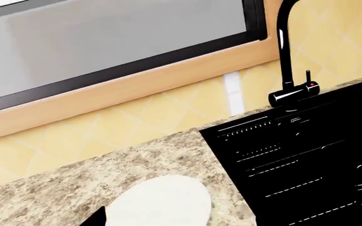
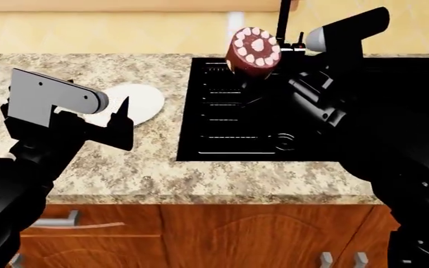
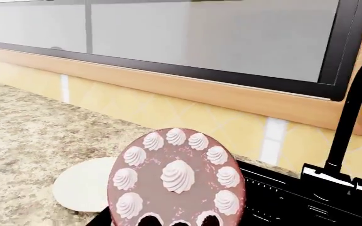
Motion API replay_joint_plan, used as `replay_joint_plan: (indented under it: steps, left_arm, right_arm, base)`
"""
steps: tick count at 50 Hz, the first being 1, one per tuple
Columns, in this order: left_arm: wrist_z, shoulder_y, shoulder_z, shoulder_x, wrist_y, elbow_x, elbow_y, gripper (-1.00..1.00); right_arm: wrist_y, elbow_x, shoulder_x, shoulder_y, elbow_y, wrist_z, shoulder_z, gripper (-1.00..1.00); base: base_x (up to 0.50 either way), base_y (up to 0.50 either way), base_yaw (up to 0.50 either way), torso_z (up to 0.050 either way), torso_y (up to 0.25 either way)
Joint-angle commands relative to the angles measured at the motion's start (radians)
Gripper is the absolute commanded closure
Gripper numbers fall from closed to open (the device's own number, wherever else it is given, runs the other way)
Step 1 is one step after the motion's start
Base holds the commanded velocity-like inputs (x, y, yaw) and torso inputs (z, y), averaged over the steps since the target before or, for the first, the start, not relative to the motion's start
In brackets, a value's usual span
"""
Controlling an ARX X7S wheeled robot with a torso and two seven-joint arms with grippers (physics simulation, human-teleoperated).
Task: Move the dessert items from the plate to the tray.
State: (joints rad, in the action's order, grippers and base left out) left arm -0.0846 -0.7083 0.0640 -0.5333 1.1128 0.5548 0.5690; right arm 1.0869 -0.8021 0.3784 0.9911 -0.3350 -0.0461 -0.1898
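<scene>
Carrying one cake [image 2: 254, 51], the right hand [image 2: 263, 67] is shown raised above the far part of the black sink [image 2: 237, 111], with the cake tilted so that its frosted top faces the head camera. The hand is pinched on the cake's lower edge; its fingers are largely lost against the dark sink, so the grip is inferred from the cake being held clear of the surface [image 2: 125, 167]. The plate [image 2: 136, 100] lies to the left of the sink on the speckled surface, and appears bare where it is visible. The left hand [image 2: 118, 125] hangs just near of the plate, partly covering its near edge, with its fingers spread and nothing between them.

The tray is not visible in any view, so the direction from the held cake to the tray cannot be told; this is the relation on which the coming move depends. The second cake is likewise not seen. The right arm is judged the one to complete the transfer, since it already holds the cake.

The right wrist view alone shows the cake top [image 3: 177, 176] close up, with its ring of white dollops, and the plate [image 3: 83, 186] behind and left of it. The left wrist view shows the plate, the sink and the faucet [image 1: 288, 61].
</scene>
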Motion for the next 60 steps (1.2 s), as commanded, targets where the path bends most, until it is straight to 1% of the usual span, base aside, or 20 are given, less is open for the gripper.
replay_joint_plan:
  steps: [1,13,26,32,37,43,48,60]
  left_arm:
    - [0.0,-0.002,0.01,0.0,-0.012,-0.002,-0.001,-1.0]
    - [-0.008,-0.028,0.029,0.016,-0.008,-0.003,-0.018,-1.0]
    - [-0.01,-0.029,0.022,0.032,-0.017,0.011,-0.016,-1.0]
    - [-0.008,-0.037,0.019,0.037,-0.029,0.013,-0.022,-1.0]
    - [-0.005,-0.016,-0.01,0.033,-0.049,0.021,-0.015,-1.0]
    - [0.012,0.038,-0.036,0.033,-0.108,0.021,-0.017,-1.0]
    - [0.017,0.071,-0.053,0.027,-0.13,0.022,-0.015,-1.0]
    - [0.009,0.038,-0.019,0.032,-0.115,0.017,-0.021,-1.0]
  right_arm:
    - [-0.006,0.021,0.029,-0.017,-0.045,0.003,0.002,1.0]
    - [-0.046,0.021,0.067,-0.094,-0.065,0.014,0.03,1.0]
    - [-0.057,0.005,0.084,-0.111,-0.089,0.016,0.051,1.0]
    - [-0.062,0.006,0.085,-0.117,-0.089,0.008,0.056,1.0]
    - [-0.059,0.019,0.072,-0.098,-0.073,0.001,0.033,1.0]
    - [-0.099,0.06,0.065,-0.101,-0.05,0.016,-0.012,1.0]
    - [-0.103,0.058,0.07,-0.121,-0.066,0.007,-0.006,1.0]
    - [-0.11,0.04,0.097,-0.159,-0.094,-0.004,0.036,1.0]
  base:
    - [-0.21,-0.5,0.0,0.05,0.039]
    - [-0.16,-0.5,0.0,0.05,0.039]
    - [-0.14,-0.5,0.0,0.05,0.032]
    - [-0.13,-0.5,0.0,0.0,0.0]
    - [-0.11,-0.5,0.0,0.0,0.0]
    - [-0.08,-0.5,0.0,0.0,0.0]
    - [-0.04,-0.5,0.0,0.0,0.0]
    - [-0.03,-0.5,0.0,0.0,0.0]
